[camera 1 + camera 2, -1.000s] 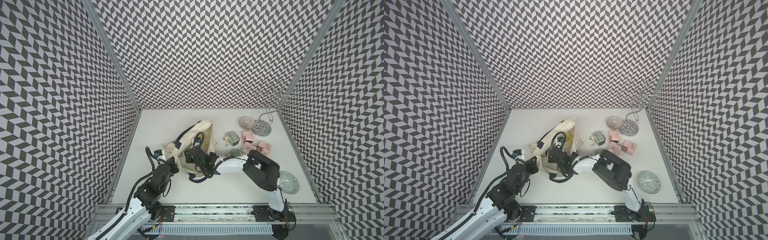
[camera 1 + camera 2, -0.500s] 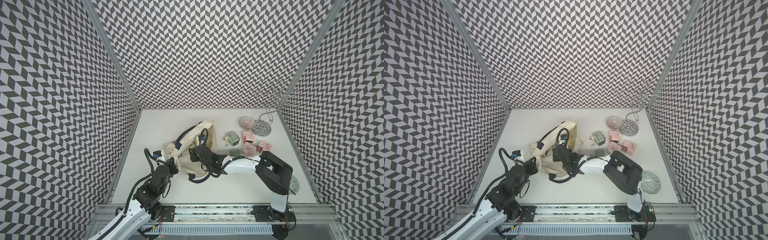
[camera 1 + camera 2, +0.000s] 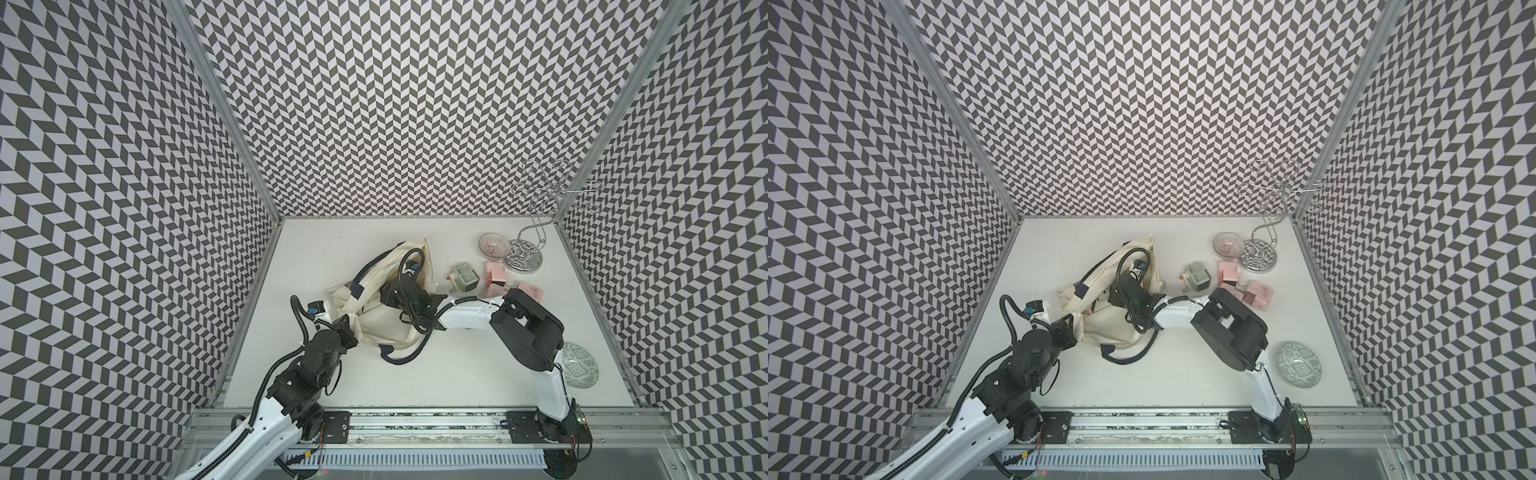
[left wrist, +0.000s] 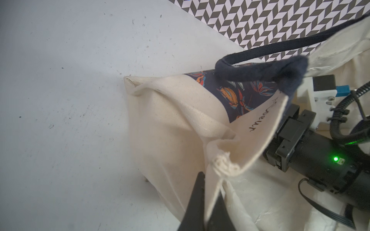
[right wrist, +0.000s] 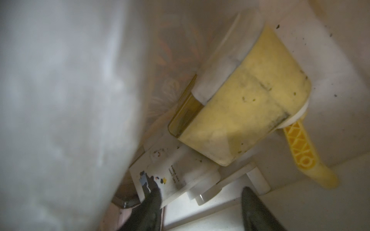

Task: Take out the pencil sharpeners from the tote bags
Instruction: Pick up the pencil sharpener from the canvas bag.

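Jaws of the right gripper (image 5: pixel 202 202) stand spread inside the tote bag (image 3: pixel 382 328), flanking a cream sharpener (image 5: pixel 180 174) beside a yellow sharpener (image 5: pixel 246 112); blurred cloth hides the rest. Left gripper (image 4: pixel 210 202) pinches the bag's rim. Pink sharpeners (image 3: pixel 494 272) to the right sit partly behind the right arm (image 3: pixel 523 332).

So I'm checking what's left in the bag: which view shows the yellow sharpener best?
The right wrist view: the yellow sharpener fills much of the frame, inside the tote bag, beyond the open right gripper. Both top views and the left wrist view show the bag; the sharpener is hidden there.
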`<move>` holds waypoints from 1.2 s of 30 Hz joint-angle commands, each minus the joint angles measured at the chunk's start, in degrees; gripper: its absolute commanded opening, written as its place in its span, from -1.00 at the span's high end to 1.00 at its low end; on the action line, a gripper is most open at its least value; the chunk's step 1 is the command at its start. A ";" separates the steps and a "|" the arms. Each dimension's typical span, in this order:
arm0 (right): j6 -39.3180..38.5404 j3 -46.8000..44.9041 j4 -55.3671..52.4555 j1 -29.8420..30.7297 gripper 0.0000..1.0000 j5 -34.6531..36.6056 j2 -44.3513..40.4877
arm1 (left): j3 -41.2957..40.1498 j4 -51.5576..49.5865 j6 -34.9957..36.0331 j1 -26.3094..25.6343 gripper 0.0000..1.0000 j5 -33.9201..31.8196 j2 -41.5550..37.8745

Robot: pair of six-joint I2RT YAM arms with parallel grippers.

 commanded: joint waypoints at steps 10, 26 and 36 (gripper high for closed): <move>14.56 4.76 -7.17 -2.24 -0.81 12.73 -0.25 | 2.74 -2.19 -1.35 0.35 1.00 2.37 -0.20; 36.56 11.93 -0.58 -4.40 -0.60 -6.64 11.83 | 2.00 -4.67 -1.59 0.31 1.00 4.01 -3.46; 29.73 13.30 -1.45 -4.90 -0.26 -3.25 10.78 | 1.82 -5.04 -1.79 0.41 1.00 3.75 -4.24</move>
